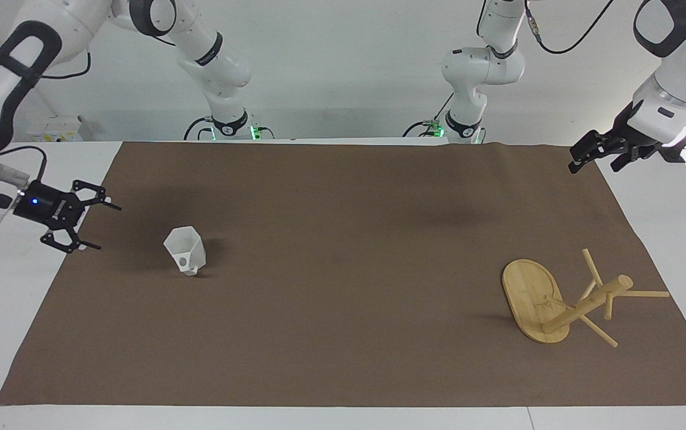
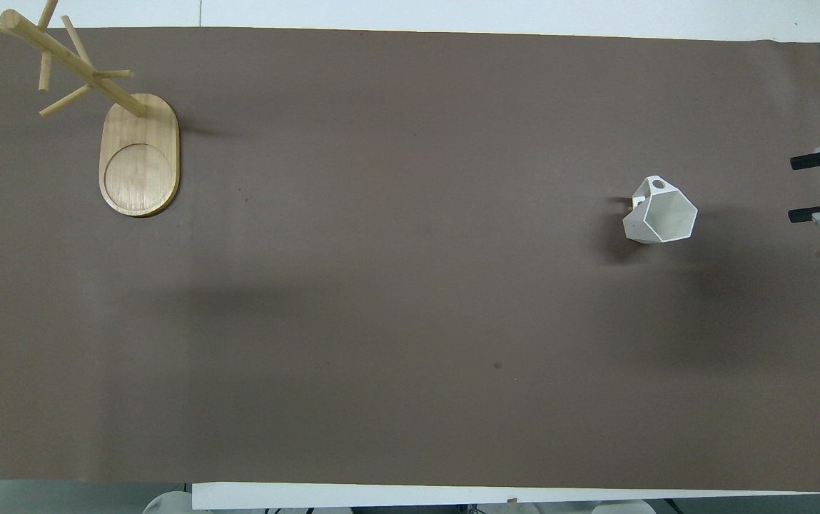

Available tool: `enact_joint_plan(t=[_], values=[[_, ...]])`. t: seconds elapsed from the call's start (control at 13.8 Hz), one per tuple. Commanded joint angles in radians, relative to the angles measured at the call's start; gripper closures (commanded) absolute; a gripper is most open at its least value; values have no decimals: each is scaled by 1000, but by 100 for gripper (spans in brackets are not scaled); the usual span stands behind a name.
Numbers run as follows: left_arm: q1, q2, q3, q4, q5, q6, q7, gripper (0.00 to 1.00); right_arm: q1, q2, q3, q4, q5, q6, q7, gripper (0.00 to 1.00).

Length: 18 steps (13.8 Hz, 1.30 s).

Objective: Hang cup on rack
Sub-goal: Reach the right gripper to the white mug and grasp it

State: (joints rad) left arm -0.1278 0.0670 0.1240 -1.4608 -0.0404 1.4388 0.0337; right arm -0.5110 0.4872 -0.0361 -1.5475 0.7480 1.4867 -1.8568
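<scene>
I hold my right gripper (image 1: 93,227), fingers spread and empty, over the mat's edge well apart from the cup (image 1: 185,249), not yet lined up for a grasp. The rack (image 1: 563,301) stands well apart from the cup. My left gripper (image 1: 593,157) waits above the mat's corner.

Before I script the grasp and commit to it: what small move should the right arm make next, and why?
Probably carry the right gripper sideways toward the cup, fingers kept open. It hangs open over the mat's edge at the right arm's end, well apart from the cup, which stands upright and untouched. The rack stands empty at the other end, where the left gripper waits.
</scene>
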Motion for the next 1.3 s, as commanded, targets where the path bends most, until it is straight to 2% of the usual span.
enact_joint_plan(t=[0.0, 0.07, 0.29, 0.8, 1.23], values=[[-1, -24, -1, -29, 19, 9, 0, 0, -46, 169, 19, 49, 147, -107, -218, 0], [-1, -24, -1, -29, 19, 8, 0, 0, -47, 203, 19, 44, 171, -130, -279, 0], [-1, -24, -1, -29, 19, 8, 0, 0, -18, 203, 19, -26, 204, -120, -461, 0], [-1, -24, -1, -29, 19, 9, 0, 0, 46, 185, 19, -115, 241, -27, -509, 0], [-1, -26, -1, -29, 19, 8, 0, 0, 101, 169, 19, -177, 283, -3, -583, 0]])
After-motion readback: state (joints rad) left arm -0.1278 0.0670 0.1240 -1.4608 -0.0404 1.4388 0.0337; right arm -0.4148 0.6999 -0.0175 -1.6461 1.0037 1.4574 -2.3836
